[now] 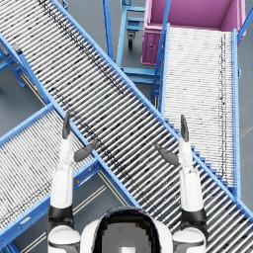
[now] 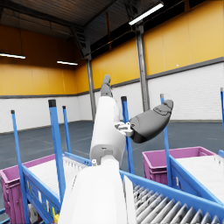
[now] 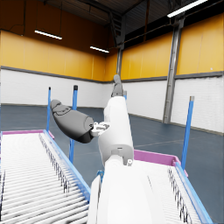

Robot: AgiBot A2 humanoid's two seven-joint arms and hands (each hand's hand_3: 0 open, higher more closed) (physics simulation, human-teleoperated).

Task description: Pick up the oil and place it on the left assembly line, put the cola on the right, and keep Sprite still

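The hall has yellow-and-white walls and strip lights. A central roller conveyor [image 1: 113,113] runs diagonally beneath both hands.

**Hand state.** The left hand [image 1: 72,143] [image 2: 131,124] and the right hand [image 1: 178,146] [image 3: 87,124] are raised with fingers spread wide. Neither holds anything.

**Task items.** No oil, cola or Sprite shows in any view, so their appearance and position cannot be told. The left assembly line [image 1: 24,158] lies outboard of the left hand. The right assembly line [image 1: 197,89] lies ahead of the right hand and leads to a magenta bin [image 1: 197,15].

**Hazards (judgement).**
- Rollers give an uneven footing, so a glancing finger contact may topple a bottle.
- Cola and Sprite may share a shape. A wrong pick would disturb the Sprite.
- A late closing on a moving belt would miss the bottle.
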